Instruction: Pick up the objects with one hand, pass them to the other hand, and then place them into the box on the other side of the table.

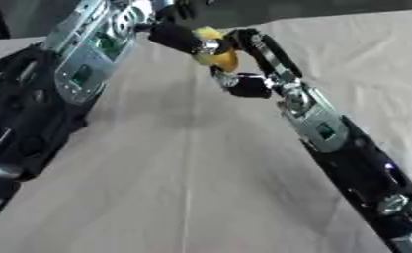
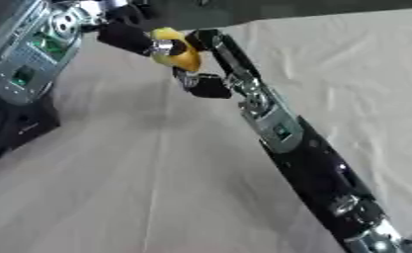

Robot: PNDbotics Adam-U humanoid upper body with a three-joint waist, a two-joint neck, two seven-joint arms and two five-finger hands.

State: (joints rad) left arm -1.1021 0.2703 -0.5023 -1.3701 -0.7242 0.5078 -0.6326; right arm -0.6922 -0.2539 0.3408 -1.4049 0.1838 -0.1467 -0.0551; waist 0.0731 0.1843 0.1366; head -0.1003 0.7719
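Note:
A small yellow object (image 2: 181, 55) hangs above the table at the top of both views, held between my two hands. My left hand (image 1: 176, 35) comes in from the upper left. One of its dark fingers is curled across the object's front. My right hand (image 1: 269, 59) reaches up from the lower right, with its fingers along the object's right side and its thumb (image 1: 246, 86) curled just beneath it. Much of the object is hidden by the fingers. No box shows in either view.
A beige cloth (image 1: 200, 188) covers the table below the hands. My left forearm (image 1: 36, 113) fills the left edge and my right forearm (image 1: 356, 163) runs diagonally to the lower right corner. A dark strip (image 1: 330, 7) lies beyond the table's far edge.

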